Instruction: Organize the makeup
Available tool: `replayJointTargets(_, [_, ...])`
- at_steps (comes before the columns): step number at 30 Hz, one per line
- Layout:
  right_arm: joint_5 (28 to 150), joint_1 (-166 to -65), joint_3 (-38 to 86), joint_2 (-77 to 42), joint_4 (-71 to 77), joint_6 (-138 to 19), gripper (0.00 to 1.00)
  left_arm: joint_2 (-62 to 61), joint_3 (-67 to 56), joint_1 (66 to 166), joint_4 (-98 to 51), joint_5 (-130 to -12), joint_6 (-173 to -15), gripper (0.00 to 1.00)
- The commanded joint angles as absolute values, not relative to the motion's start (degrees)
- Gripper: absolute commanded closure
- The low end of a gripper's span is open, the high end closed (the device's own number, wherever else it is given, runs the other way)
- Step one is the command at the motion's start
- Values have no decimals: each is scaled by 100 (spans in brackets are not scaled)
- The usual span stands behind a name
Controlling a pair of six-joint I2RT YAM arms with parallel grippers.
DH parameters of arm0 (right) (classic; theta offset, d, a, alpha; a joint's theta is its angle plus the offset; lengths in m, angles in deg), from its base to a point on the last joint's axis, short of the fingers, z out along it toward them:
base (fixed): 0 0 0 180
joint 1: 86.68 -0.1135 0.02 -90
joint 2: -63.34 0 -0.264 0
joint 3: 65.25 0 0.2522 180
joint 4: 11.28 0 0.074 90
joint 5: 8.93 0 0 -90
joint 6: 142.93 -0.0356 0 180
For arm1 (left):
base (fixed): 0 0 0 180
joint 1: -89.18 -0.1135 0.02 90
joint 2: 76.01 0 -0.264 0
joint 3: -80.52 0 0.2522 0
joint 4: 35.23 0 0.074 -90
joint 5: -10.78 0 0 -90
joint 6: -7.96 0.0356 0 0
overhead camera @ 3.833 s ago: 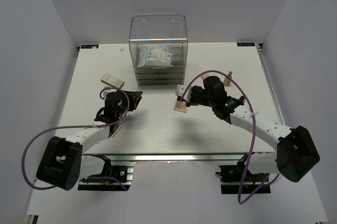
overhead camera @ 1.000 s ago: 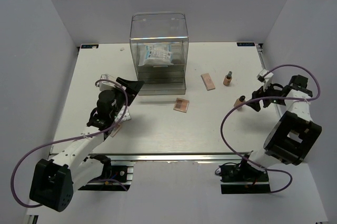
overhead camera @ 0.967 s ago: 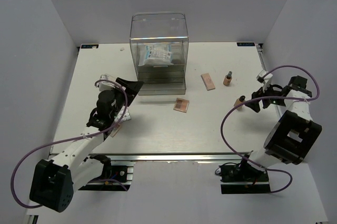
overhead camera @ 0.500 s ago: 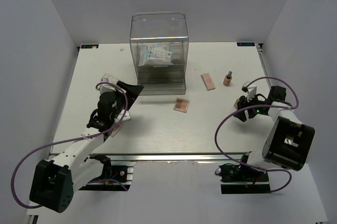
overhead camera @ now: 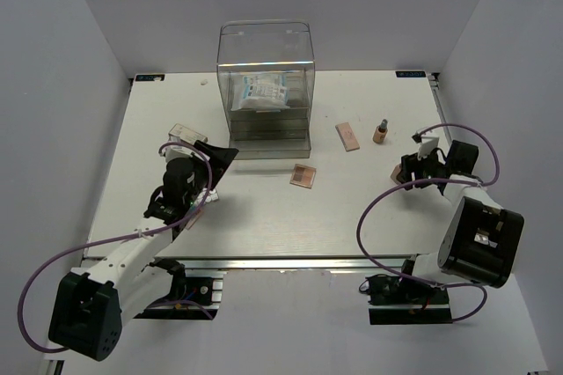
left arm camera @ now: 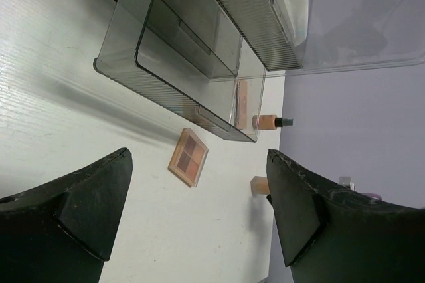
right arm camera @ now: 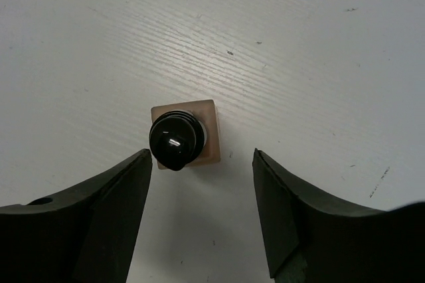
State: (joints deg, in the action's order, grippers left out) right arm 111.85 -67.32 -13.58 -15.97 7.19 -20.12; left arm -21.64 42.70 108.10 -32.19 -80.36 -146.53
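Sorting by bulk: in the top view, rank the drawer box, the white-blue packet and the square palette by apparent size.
1. drawer box, largest
2. white-blue packet, inside it
3. square palette, smallest

So the table (overhead camera: 264,216) has a drawer box (overhead camera: 266,93) and square palette (left arm camera: 188,157) ahead of the left gripper (left arm camera: 198,163), plus a tan bottle (right arm camera: 179,138) under the right gripper (right arm camera: 201,153).

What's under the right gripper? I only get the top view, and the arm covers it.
Observer: A small tan bottle with a dark cap, upright between the right gripper's fingers.
Operator: Gripped?
Observer: No. Bare table shows between bottle and one finger; the other sits close to the cap.
Operator: Left arm holding anything?
Observer: No. The left gripper is open and empty, aimed at the pulled-out drawer and a small four-pan palette.
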Motion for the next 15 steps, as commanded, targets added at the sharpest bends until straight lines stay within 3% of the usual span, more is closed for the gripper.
replayJointTargets(1, [11332,-6778,-1343,-1699,363,-2130,32,-2292,4311,10781,-3184,-8132,-14620,8])
replayJointTargets(15, [11877,-7103,-948,-2183,739,-1199,82,-2248,4188,10790,-3070,-8141,-14471,9])
